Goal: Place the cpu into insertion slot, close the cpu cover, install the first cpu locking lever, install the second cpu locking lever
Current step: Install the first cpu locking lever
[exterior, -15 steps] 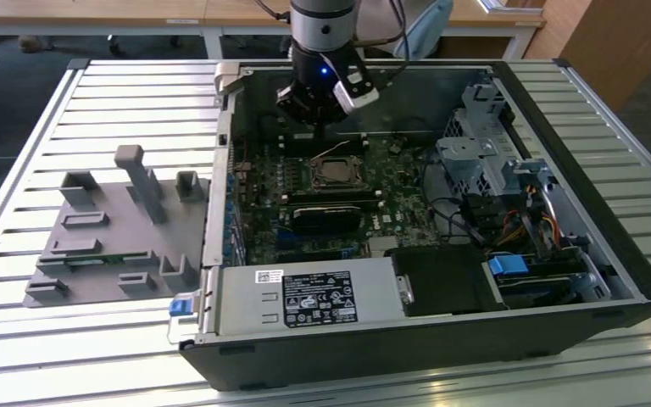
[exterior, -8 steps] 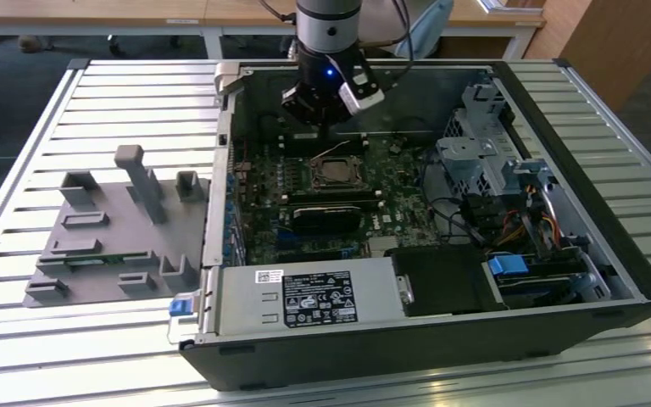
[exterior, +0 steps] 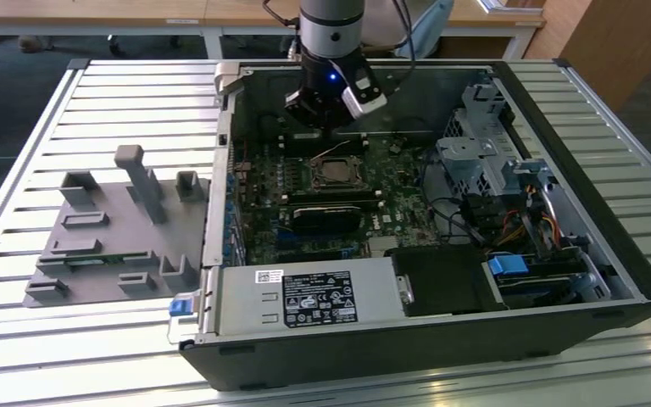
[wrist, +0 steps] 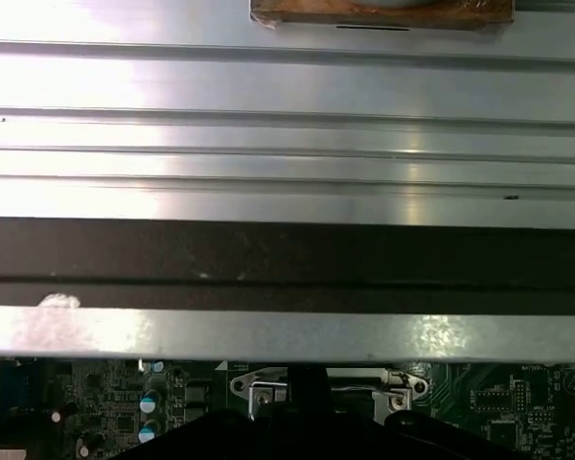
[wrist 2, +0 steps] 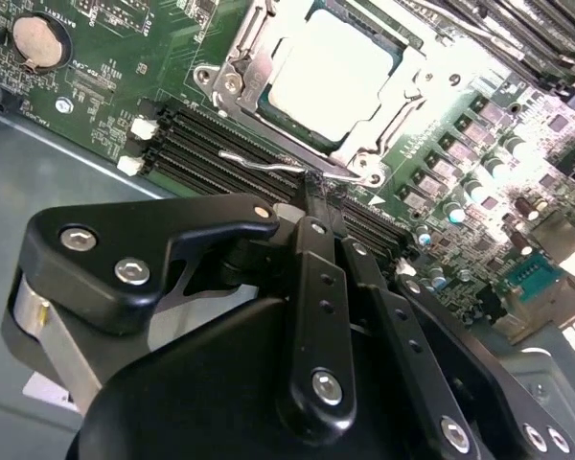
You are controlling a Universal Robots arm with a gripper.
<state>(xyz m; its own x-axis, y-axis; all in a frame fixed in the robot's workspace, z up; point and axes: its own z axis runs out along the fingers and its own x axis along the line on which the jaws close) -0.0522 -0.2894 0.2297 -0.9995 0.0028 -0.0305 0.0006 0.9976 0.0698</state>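
Note:
The cpu, a pale silvery square, lies in the insertion slot on the green motherboard. The cpu cover, a thin metal frame, lies flat around the chip. A thin wire cpu locking lever runs along the socket's edge beside the black memory slots. My gripper is shut, and its narrow black tips touch this lever near its bend. I cannot tell whether the wire is pinched between them. In the exterior view my gripper hangs inside the open computer case, just behind the socket.
The case's black walls surround the board. A power supply sits at the front and a drive cage with cables on the exterior view's right. A grey fixture stands on the slatted table on the exterior view's left. A coin battery sits near the slots.

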